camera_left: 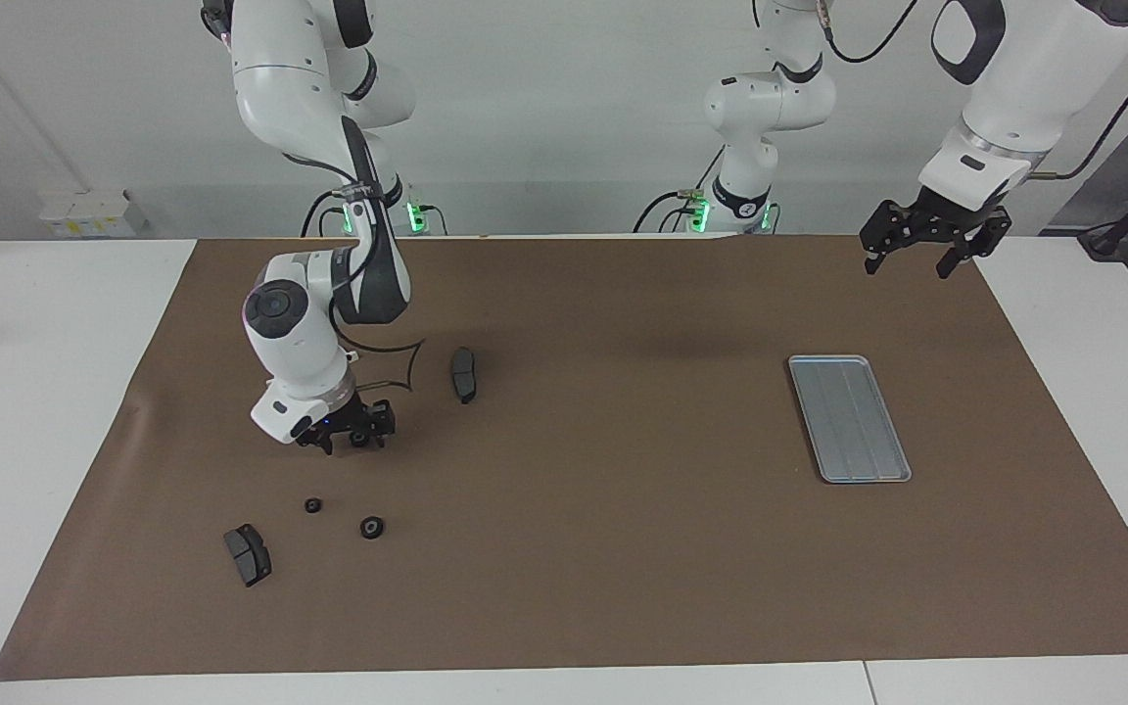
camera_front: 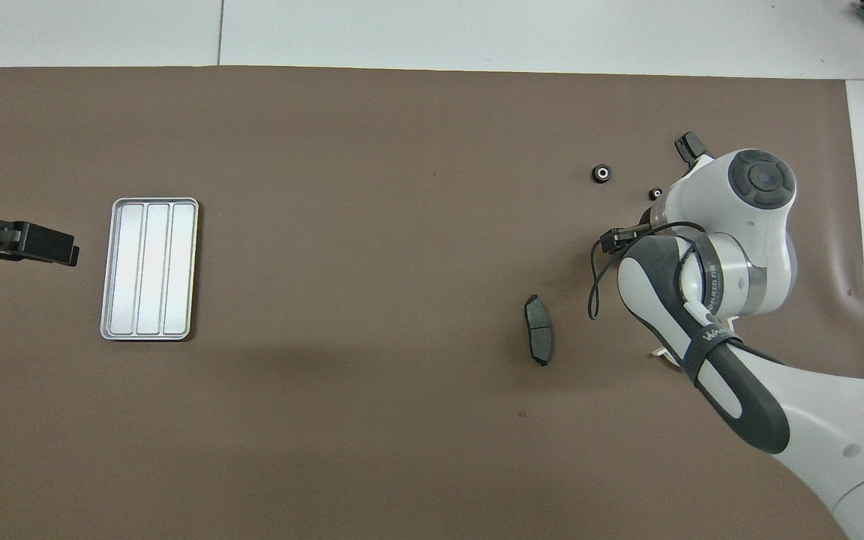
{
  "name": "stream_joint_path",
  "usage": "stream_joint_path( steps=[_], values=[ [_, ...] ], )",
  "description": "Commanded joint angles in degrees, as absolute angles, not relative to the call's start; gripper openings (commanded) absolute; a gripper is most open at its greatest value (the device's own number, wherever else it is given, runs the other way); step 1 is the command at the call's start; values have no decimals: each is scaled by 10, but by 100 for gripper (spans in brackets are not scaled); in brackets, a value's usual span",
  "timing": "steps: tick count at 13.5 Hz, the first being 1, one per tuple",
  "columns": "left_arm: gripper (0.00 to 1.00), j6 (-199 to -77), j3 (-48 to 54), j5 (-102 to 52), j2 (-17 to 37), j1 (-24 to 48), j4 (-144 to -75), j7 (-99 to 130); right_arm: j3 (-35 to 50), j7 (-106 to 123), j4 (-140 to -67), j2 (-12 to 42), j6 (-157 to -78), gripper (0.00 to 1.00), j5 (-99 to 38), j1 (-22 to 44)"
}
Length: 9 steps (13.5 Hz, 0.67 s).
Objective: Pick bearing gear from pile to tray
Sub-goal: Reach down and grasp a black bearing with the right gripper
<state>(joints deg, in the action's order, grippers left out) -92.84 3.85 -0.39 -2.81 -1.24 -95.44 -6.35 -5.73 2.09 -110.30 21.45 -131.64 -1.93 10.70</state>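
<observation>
Your right gripper (camera_left: 356, 437) was down at the brown paper mat (camera_left: 623, 548), at the right arm's end of the table, and a small black round gear (camera_left: 359, 440) sat between its fingers; I cannot tell if the fingers already pressed on the gear or only stood around it. In the overhead view this gripper was partly hidden under the arm's own white wrist. Two more tiny black round gears, one smaller (camera_left: 312, 505) and one larger (camera_left: 372, 528), lay on the mat farther from the robots than the gripper, and a dark grey brake pad (camera_left: 248, 554) lay near them, farther out again. A second dark grey brake pad (camera_left: 464, 374) lay beside the right arm, toward the middle of the table. The flat rectangular silver-grey metal tray (camera_left: 849, 418) stood well apart from these parts, toward the left arm's end, and it held nothing. Your left gripper (camera_left: 923, 251) waited in the air with its fingers spread open, over the mat's end on the left arm's side.
</observation>
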Motion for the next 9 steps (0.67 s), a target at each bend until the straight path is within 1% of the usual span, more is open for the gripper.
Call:
stream_joint_path(
  steps=[1, 9],
  values=[
    [100, -929, 39, -9, -38, -18, -964, -69, -53, -3, -1126, 198, -1311, 72, -13, 101],
    [100, -929, 39, -9, -38, -18, -964, -69, -53, -37, -1130, 192, -1291, 54, -13, 104]
  ],
)
